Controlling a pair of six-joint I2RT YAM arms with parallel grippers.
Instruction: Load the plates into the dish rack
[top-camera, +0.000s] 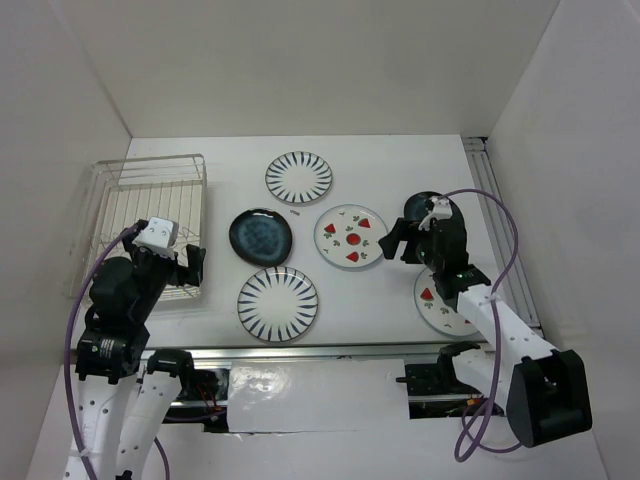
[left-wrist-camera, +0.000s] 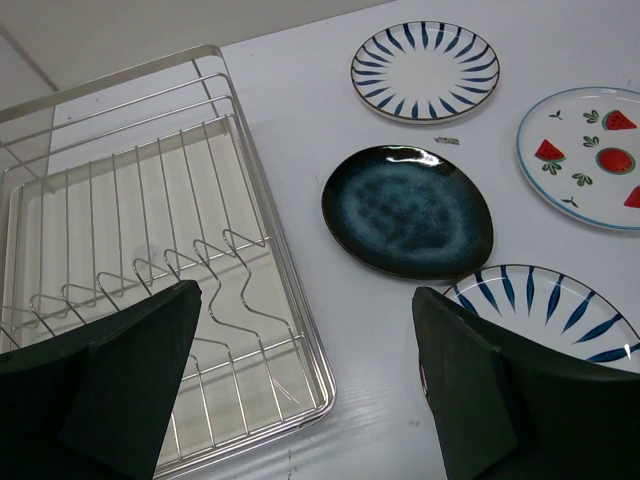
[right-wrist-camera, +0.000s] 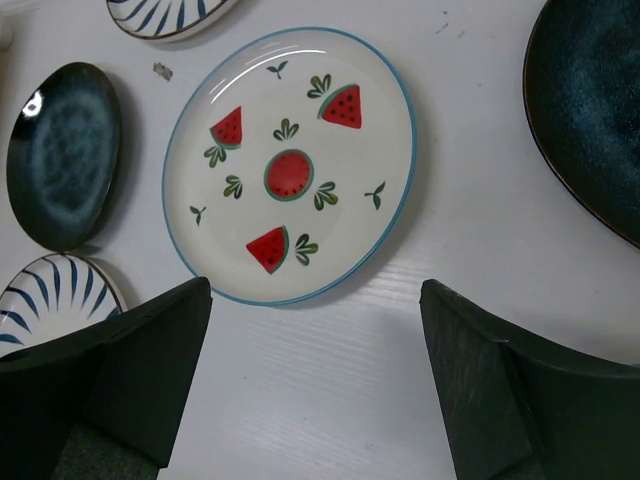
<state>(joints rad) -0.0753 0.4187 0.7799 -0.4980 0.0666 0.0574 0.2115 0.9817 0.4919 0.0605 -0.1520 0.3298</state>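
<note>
The right gripper (right-wrist-camera: 312, 335), wide open and empty, hangs just short of the middle watermelon plate (right-wrist-camera: 290, 175), while the left gripper (left-wrist-camera: 305, 335), equally open and empty, sits farther off by the rack (left-wrist-camera: 276, 235)

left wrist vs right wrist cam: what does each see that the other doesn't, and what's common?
Left wrist only: the dish rack, with no plates in the part that shows.
Right wrist only: a second dark blue plate, cut off at that view's right edge.
Both: the watermelon plate (whole in the right wrist view, clipped in the left), the middle dark blue plate, the far striped plate, the near striped plate, and a small speck beside the far striped plate.
</note>
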